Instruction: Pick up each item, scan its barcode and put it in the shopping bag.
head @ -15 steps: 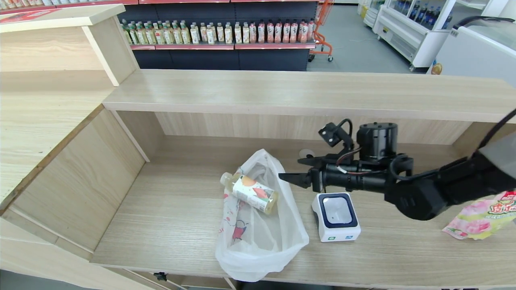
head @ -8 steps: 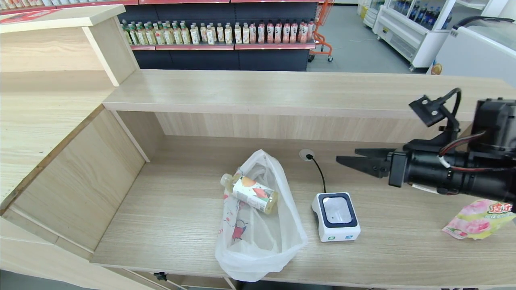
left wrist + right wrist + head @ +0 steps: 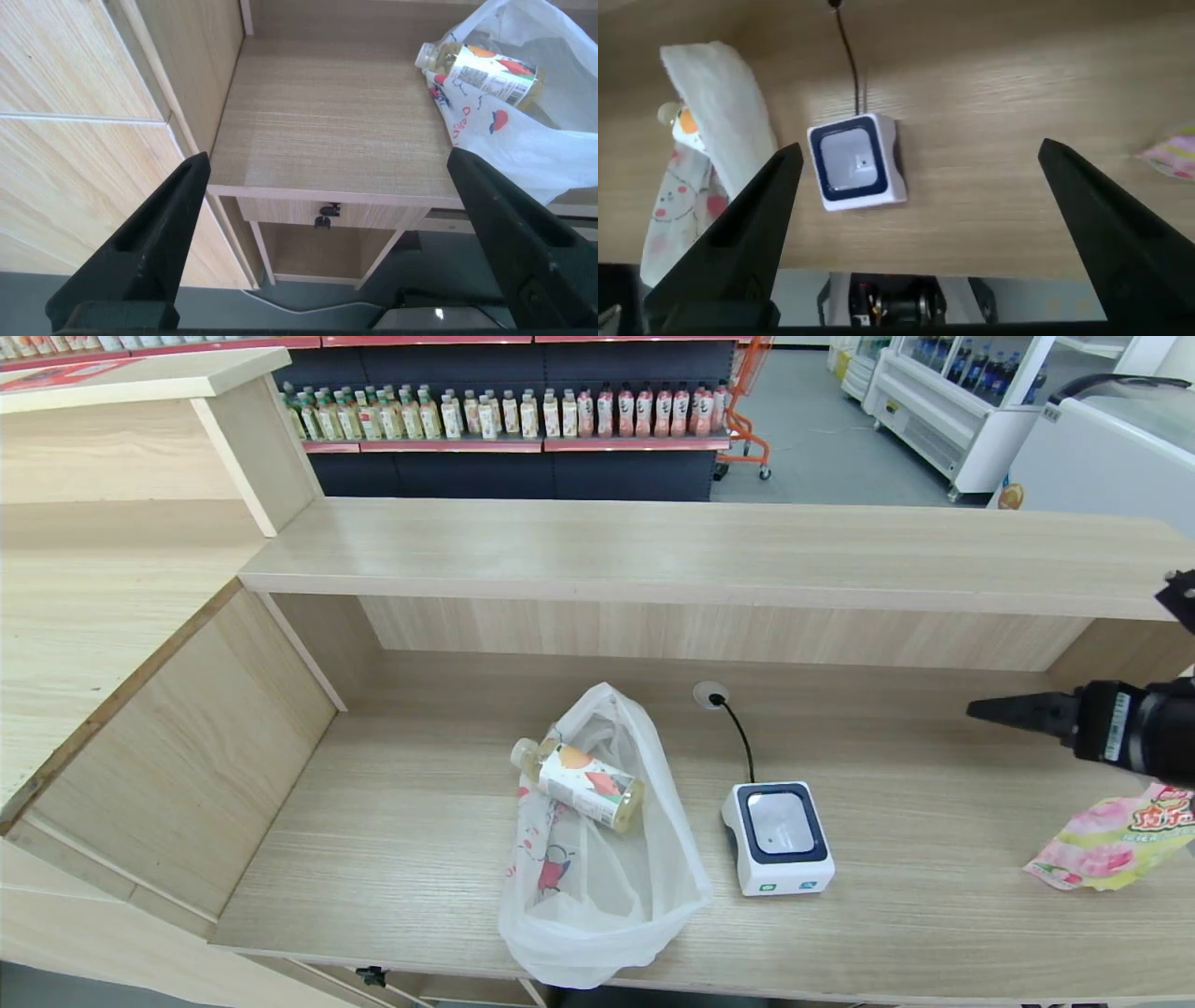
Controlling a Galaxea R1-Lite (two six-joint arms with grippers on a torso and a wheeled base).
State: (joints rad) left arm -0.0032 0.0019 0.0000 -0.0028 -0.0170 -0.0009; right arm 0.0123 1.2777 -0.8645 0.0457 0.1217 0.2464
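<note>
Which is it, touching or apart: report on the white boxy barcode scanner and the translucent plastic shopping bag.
Apart. The head view shows bare wooden counter between the scanner and the shopping bag.

Head above, wrists downward (bag (image 3: 597,933) shared)

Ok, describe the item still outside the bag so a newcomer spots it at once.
On the light wooden counter, go past the white plastic shopping bag and the white, blue-framed barcode scanner toward the robot's right. At that edge lies a flat pink and yellow-green pouch, the only soft packet; the other item is a labelled bottle in the bag.
</note>
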